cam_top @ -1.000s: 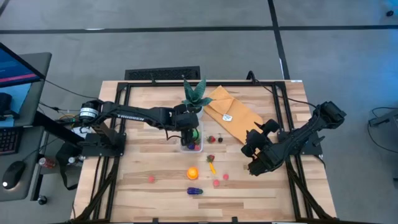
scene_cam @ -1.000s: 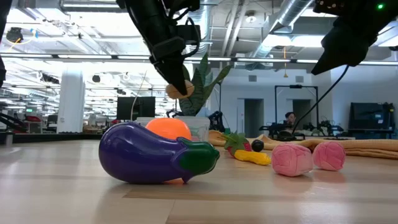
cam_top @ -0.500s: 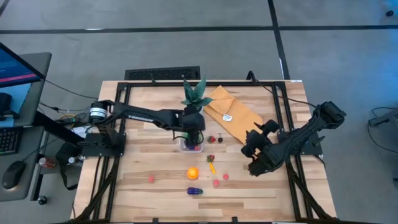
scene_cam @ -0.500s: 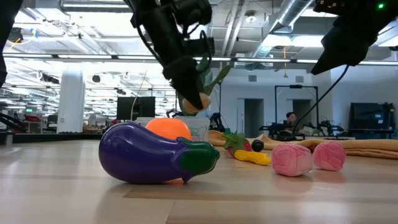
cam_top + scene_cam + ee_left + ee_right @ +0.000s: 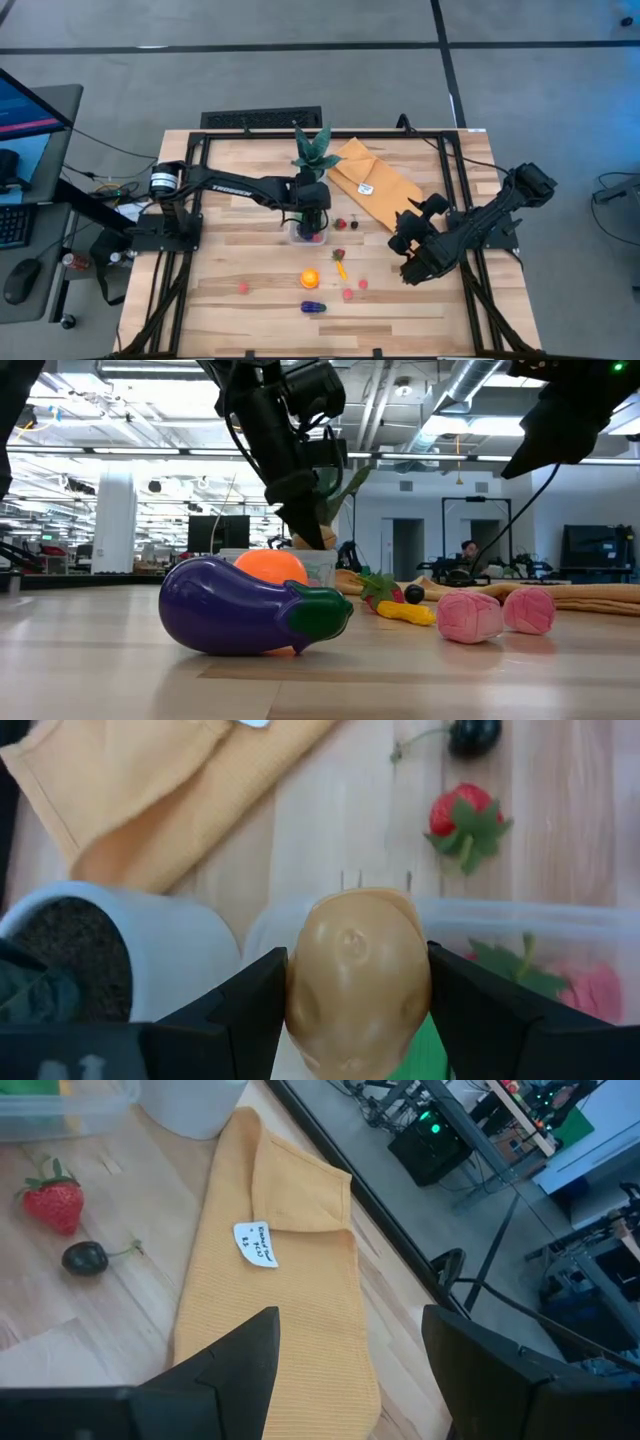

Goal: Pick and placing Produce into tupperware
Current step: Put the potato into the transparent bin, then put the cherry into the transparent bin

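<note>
Beside tupperware [image 5: 560, 920], white pot [image 5: 130, 945] crowds potato-gripping left gripper [image 5: 358, 995]

The plant pot [image 5: 110, 945] stands just beside the tupperware [image 5: 560, 935] and blocks that side. The strawberry [image 5: 464, 822] side has open table [image 5: 230, 265].

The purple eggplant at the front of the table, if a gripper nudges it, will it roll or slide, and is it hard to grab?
The eggplant lies on its side with a rounded body, so a nudge would probably roll or pivot it. Its glossy skin suggests hard plastic, likely light and somewhat slippery. It looks bulkier than the toys near it, so it may need widely opened jaws.
</note>
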`<action>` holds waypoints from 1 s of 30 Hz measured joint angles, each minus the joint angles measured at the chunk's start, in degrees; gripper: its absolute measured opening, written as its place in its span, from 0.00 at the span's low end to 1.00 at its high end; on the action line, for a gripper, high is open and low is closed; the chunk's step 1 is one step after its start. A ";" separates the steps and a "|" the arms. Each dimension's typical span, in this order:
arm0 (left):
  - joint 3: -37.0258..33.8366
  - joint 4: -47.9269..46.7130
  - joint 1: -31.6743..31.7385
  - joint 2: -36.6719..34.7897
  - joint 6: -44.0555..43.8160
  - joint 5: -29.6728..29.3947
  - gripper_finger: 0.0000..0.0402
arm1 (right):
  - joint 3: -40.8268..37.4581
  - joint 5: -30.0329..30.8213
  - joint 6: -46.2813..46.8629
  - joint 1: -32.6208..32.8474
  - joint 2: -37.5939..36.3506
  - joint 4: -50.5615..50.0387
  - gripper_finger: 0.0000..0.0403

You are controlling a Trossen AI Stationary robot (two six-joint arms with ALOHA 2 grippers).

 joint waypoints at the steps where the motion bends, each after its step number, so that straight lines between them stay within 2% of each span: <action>1: 0.00 -0.12 0.13 0.19 -0.01 -0.09 0.53 | 0.00 0.00 0.00 0.00 0.01 0.00 0.59; 7: -0.02 -0.85 0.32 0.74 0.01 -0.03 0.55 | 0.00 0.00 0.02 0.00 -0.01 0.09 0.59; 17: -0.02 -3.54 0.32 1.06 -0.05 -3.79 0.69 | 0.00 -0.02 0.02 0.00 0.01 0.09 0.59; 25: 4.20 -17.08 -0.14 0.95 -3.79 -4.06 0.74 | 0.00 -0.04 0.02 0.00 0.00 0.10 0.59; 30: 6.99 -19.11 -2.49 0.74 -3.78 -6.18 0.73 | 0.00 -0.04 0.02 0.00 0.00 0.52 0.59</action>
